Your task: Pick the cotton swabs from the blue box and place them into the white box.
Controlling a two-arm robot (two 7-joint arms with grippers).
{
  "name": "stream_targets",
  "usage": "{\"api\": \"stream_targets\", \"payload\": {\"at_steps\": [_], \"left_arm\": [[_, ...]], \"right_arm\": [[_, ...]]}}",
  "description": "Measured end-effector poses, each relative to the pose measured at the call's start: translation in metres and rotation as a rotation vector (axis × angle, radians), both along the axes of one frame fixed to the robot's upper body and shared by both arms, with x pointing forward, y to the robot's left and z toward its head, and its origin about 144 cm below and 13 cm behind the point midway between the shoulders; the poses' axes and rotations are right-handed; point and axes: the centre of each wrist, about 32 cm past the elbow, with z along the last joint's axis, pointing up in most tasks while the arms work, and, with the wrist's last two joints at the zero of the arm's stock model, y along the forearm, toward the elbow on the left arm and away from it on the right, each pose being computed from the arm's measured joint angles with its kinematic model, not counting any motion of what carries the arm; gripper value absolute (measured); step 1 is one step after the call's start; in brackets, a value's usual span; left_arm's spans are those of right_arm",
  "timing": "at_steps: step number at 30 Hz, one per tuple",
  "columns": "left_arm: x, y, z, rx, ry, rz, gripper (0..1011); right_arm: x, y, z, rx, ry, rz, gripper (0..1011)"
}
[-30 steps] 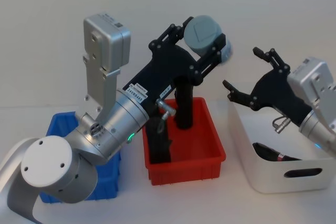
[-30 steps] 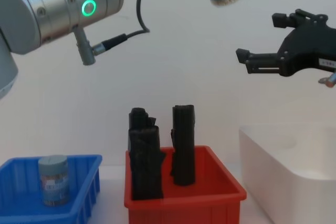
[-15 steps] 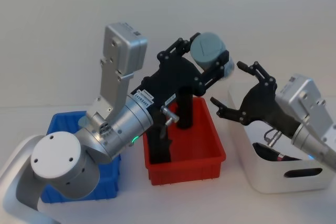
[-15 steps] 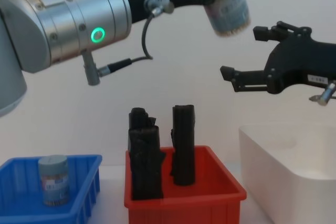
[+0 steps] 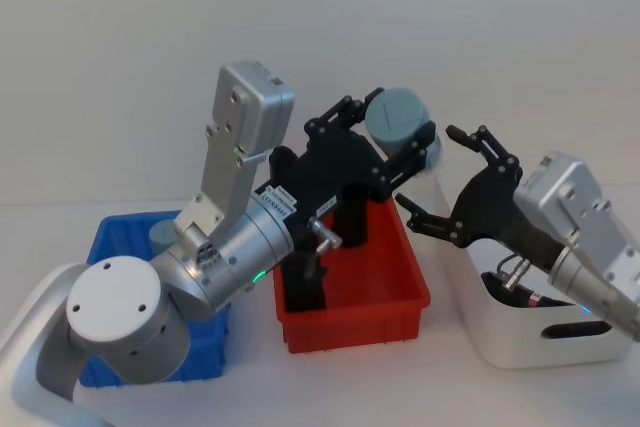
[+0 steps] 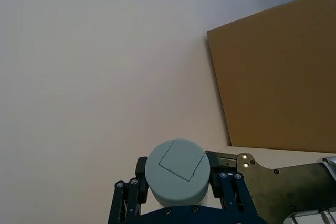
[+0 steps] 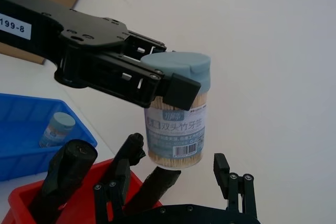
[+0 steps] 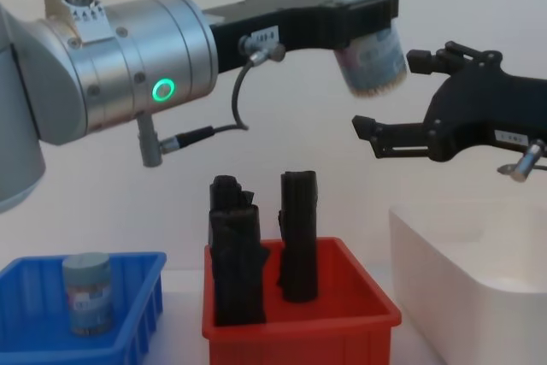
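Mid-transfer, by the look of it. Holding one swab jar in left gripper, clamped just under the lid, label end hanging free and tilted toward the right, presumably to leave the body open for a second grip. Carried high over far-right corner of red bin, well above the black rolls standing in it, so nothing to snag. Facing it with right gripper, spread wide, just right of jar and not touching; in right wrist view, lined up just under jar's base. Reads as a handover setup: with blue box at left end of the row, white box at right end and red bin between, probably easier than stretching one arm across. Only a guess from layout. Second jar upright in blue box, not yet picked. Something dark lying in white box, can't tell what. Next, in my view: close right around the label section, confirm hold, then release left. Worth watching for early release, meaning a straight drop onto rolls or into red bin, and for slip on smooth plastic given the tilt.
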Motion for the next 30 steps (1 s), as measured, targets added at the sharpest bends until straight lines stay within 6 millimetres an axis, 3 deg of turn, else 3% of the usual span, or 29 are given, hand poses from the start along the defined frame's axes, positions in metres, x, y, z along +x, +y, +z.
{"api": "stream_targets", "payload": {"at_steps": [30], "left_arm": [[-0.005, 0.002, -0.019, 0.008, 0.064, -0.003, 671]], "right_arm": [[0.001, 0.012, -0.001, 0.020, 0.032, -0.009, 1002]]}}
